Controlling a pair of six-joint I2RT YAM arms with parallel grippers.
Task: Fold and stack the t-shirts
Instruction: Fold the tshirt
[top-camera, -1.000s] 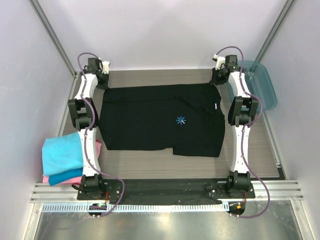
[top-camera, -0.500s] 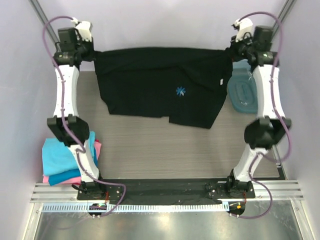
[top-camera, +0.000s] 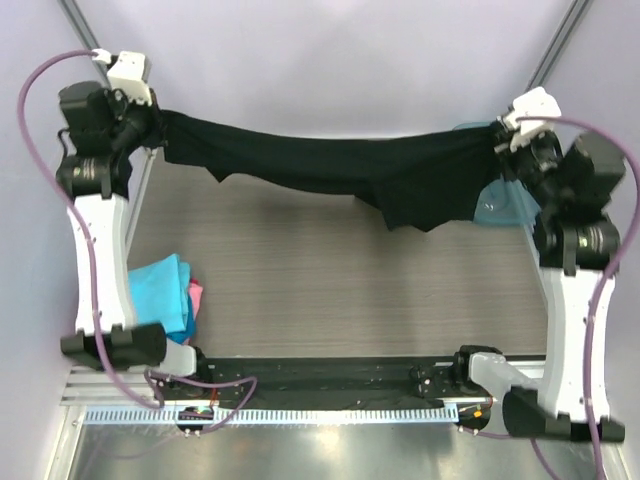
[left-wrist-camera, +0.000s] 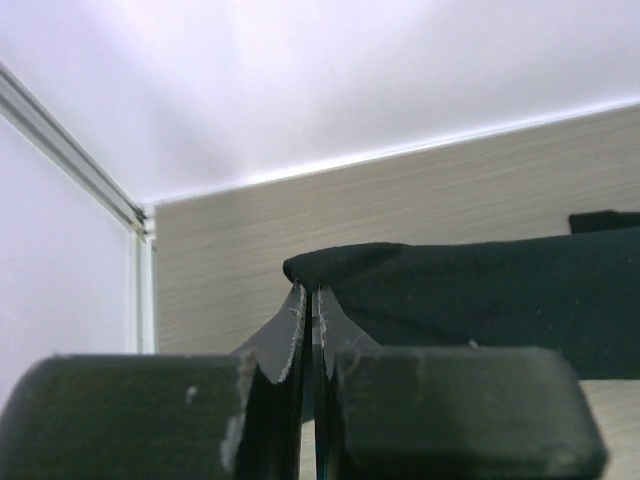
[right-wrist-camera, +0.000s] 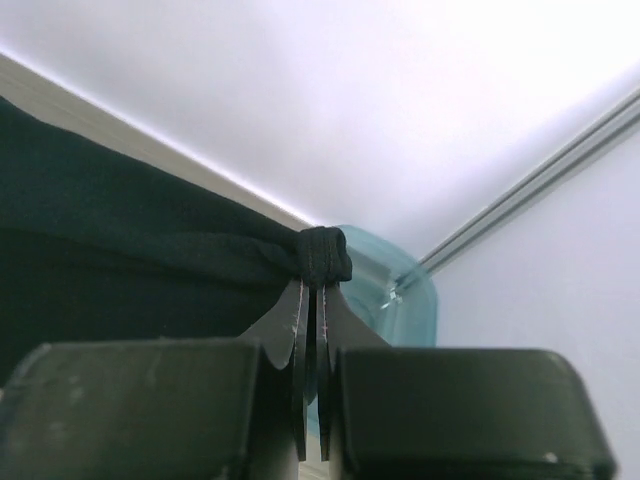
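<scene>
The large black t-shirt (top-camera: 330, 165) hangs stretched in the air between both raised arms, sagging in the middle, with a flap drooping at the right. My left gripper (top-camera: 160, 120) is shut on its left end; the left wrist view shows cloth (left-wrist-camera: 480, 290) pinched at the fingertips (left-wrist-camera: 297, 300). My right gripper (top-camera: 495, 135) is shut on its right end, a bunched hem (right-wrist-camera: 322, 255) between the tips. Folded turquoise (top-camera: 160, 290) and pink (top-camera: 195, 295) tees lie stacked at the near left. The starburst mark is hidden.
A translucent teal tray (top-camera: 505, 205) sits at the right behind the shirt, also in the right wrist view (right-wrist-camera: 400, 290). The wood-grain table (top-camera: 340, 270) lies below. Metal frame posts run along both back corners.
Both arms have lifted the black shirt off the table and pulled it taut high in the air; it went from flat to hanging edge-on.
</scene>
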